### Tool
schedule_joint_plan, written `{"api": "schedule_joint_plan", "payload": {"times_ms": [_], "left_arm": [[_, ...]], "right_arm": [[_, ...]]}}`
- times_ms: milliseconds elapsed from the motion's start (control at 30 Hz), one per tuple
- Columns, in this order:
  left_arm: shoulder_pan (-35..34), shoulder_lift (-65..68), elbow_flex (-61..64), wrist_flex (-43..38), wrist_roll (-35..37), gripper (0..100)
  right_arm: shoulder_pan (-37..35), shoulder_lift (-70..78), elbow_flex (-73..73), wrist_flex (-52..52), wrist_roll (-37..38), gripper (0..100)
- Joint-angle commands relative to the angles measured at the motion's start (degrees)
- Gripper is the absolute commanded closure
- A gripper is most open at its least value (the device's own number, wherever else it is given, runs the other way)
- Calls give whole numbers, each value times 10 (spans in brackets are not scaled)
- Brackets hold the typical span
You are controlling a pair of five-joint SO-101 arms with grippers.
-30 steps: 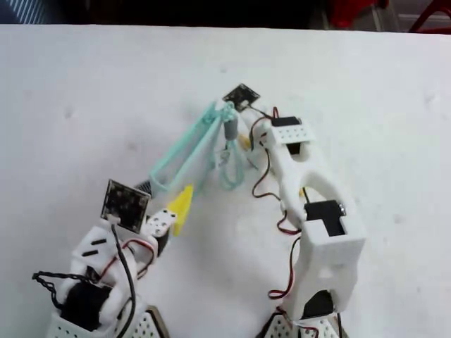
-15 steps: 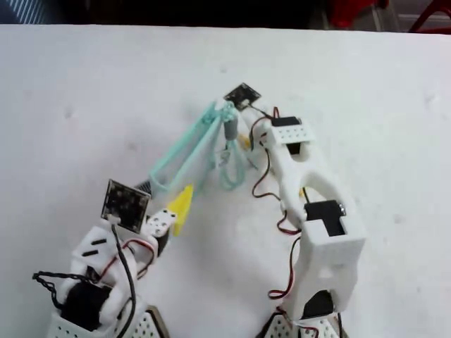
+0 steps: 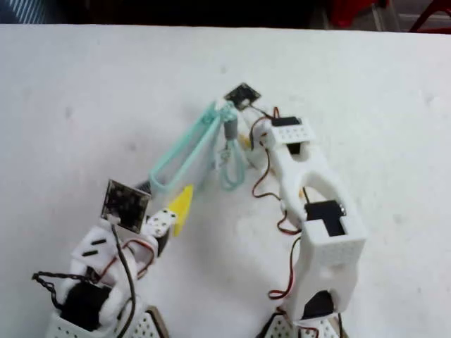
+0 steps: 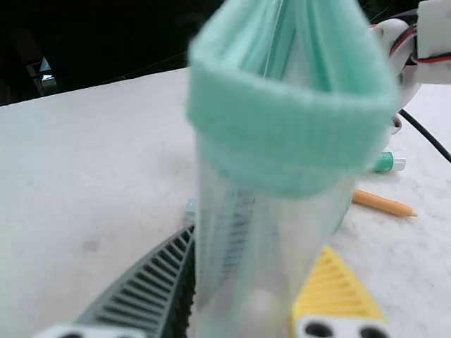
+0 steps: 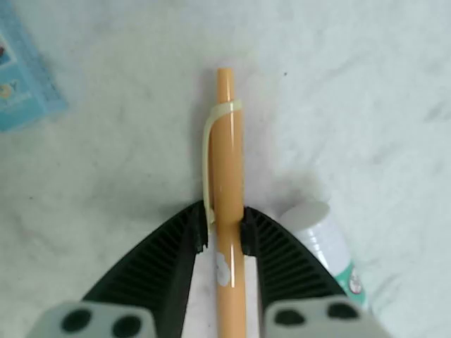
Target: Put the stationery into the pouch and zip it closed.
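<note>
A clear pouch (image 3: 184, 151) with mint-green edging stands tilted on the table, its mouth facing up. My left gripper (image 4: 257, 246) is shut on the near end of the pouch (image 4: 289, 127), which sits between the grey and yellow fingers; from above the left gripper (image 3: 163, 191) is at the pouch's lower end. My right gripper (image 5: 224, 232) is shut on an orange pen (image 5: 227, 162) just above the table. That right arm (image 3: 296, 162) stands to the right of the pouch. The orange pen (image 4: 384, 204) also shows beyond the pouch.
A white and green tube (image 5: 324, 243) lies beside the right gripper's finger, seen past the pouch as the tube (image 4: 386, 162). A light blue flat item (image 5: 21, 77) lies farther off. A mint loop (image 3: 231, 172) hangs by the pouch. White table (image 3: 84, 91) lies open to the left and far side.
The right arm's wrist has shifted very slightly toward the far side. The pouch and the left arm have stayed almost still.
</note>
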Motion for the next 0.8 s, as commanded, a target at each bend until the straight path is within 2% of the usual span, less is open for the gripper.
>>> {"api": "schedule_joint_plan", "payload": {"times_ms": [0, 133, 367, 433, 567, 767], "left_arm": [[3, 2, -3, 2, 4, 812], [3, 2, -3, 2, 4, 812], [3, 2, -3, 2, 4, 812], [3, 2, -3, 2, 4, 812], [3, 2, -3, 2, 4, 812], [3, 2, -3, 2, 4, 812]], "right_arm": [[0, -20, 13, 0, -5, 981], [-2, -101, 122, -87, -4, 981], [0, -329, 436, -393, -7, 981], [0, -371, 494, -451, -8, 981], [-2, -408, 529, -470, -15, 981], [18, -456, 531, -465, -120, 981]]}}
